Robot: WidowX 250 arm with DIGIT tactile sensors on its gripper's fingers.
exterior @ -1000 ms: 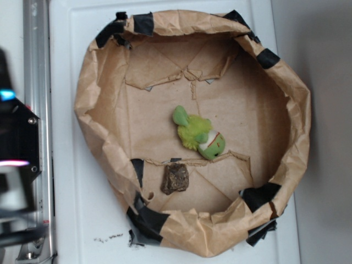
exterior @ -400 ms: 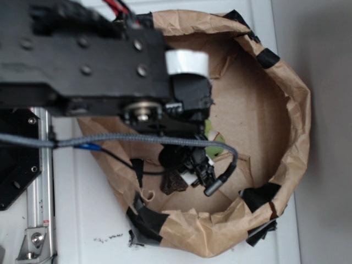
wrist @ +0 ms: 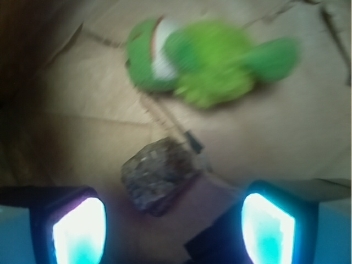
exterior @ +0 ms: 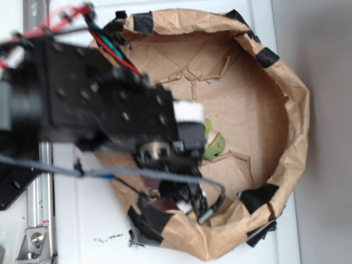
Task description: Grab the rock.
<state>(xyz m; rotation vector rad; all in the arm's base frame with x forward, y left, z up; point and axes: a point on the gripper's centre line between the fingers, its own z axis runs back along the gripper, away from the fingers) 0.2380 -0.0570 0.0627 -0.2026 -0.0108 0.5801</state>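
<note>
Hovering over the rock (wrist: 159,175), my hand (wrist: 173,223) is wide, a finger on each side. I have not grabbed it yet; closing and lifting are left.

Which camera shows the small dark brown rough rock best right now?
The wrist view: the small dark brown rough rock lies unobstructed on the brown paper, ahead of and between the open gripper fingers, though slightly blurred. In the exterior view, the black robot arm hides it completely.

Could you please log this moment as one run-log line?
phase: approach | gripper: open, above rock | rock: ungrasped, on paper | plush toy: beyond rock
</note>
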